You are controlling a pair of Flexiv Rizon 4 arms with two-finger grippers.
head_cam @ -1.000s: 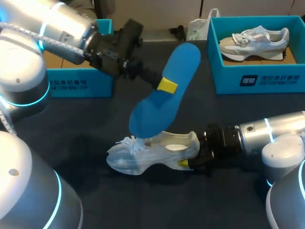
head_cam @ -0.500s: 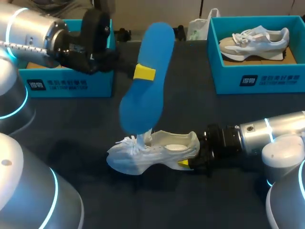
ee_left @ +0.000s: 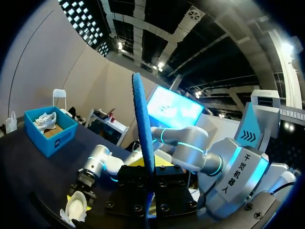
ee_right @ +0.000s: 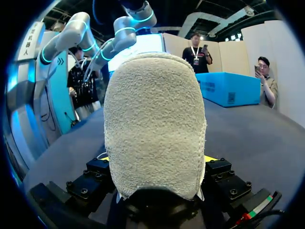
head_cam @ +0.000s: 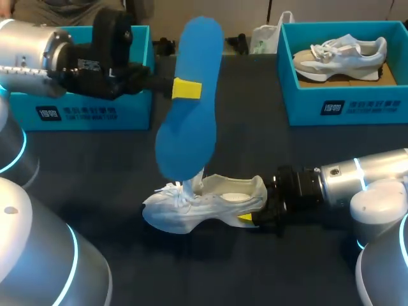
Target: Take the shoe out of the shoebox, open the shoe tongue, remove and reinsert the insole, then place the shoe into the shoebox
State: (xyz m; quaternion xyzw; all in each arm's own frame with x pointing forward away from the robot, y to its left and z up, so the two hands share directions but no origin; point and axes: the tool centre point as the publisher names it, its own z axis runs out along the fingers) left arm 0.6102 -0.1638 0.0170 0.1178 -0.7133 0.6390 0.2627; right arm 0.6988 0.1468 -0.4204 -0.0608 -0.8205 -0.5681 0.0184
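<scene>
Now the left gripper (head_cam: 187, 89), clamped across the middle of the blue insole (head_cam: 191, 137), has swung it from a slant to nearly upright, with its lower end over the white shoe (head_cam: 191, 207), so reinsertion looks next. The right gripper (head_cam: 254, 209) pinches the shoe's heel, mid-table toward the front edge. Laces (head_cam: 171, 191) lie toward the toe, clear of the opening; the shoebox (head_cam: 95, 111) waits at the far left corner

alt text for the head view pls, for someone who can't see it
The left hand holds a blue insole nearly upright over a white shoe lying on the dark table, while the right hand grips the shoe's heel. A left shoebox and a right shoebox stand at the back, the right one holding a second shoe.
</scene>
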